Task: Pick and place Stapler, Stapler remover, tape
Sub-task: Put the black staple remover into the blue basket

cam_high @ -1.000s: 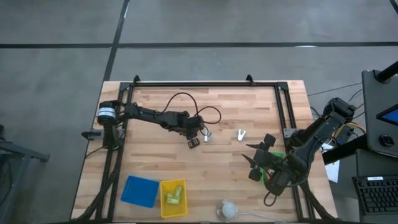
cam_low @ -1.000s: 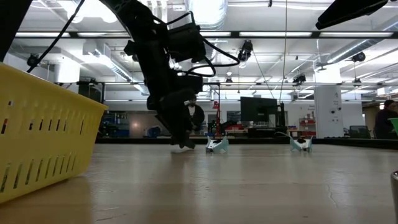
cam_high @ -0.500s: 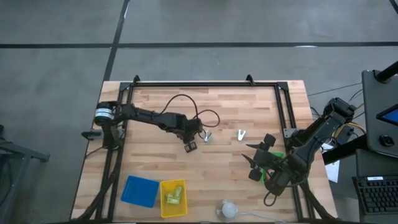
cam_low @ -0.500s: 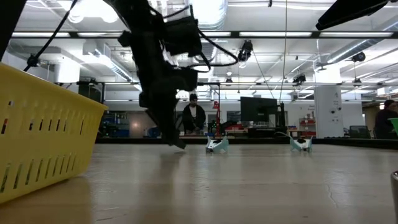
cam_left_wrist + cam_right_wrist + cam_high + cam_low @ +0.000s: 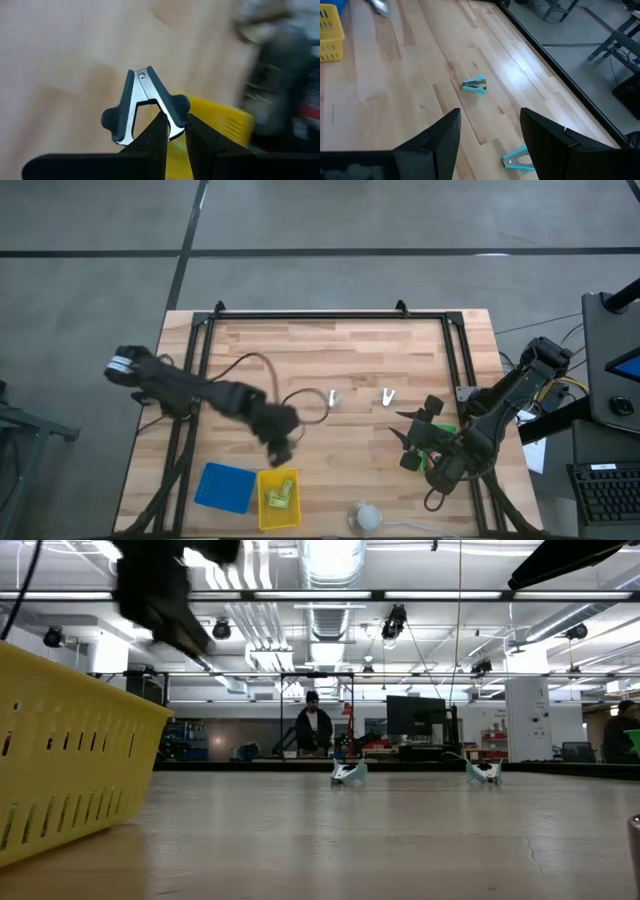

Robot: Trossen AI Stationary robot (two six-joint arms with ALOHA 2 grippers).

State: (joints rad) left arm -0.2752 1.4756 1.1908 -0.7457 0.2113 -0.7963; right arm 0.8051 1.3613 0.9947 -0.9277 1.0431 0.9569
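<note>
My left gripper (image 5: 173, 131) pinches a dark staple remover (image 5: 142, 107) above the yellow basket (image 5: 278, 498), at seven o'clock on the table (image 5: 370, 360). My right gripper (image 5: 412, 442), fingers apart, waits at four o'clock. Two teal removers (image 5: 475, 85) lie mid-table.

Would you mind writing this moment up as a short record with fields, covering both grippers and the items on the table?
left gripper: shut on a dark staple remover, above the table near the yellow basket
right gripper: open, holding nothing, waiting over the table's right side
loose staple removers: two teal ones lying apart mid-table
blue bin: beside the yellow basket, at the near edge
background: a person beyond the table
</note>
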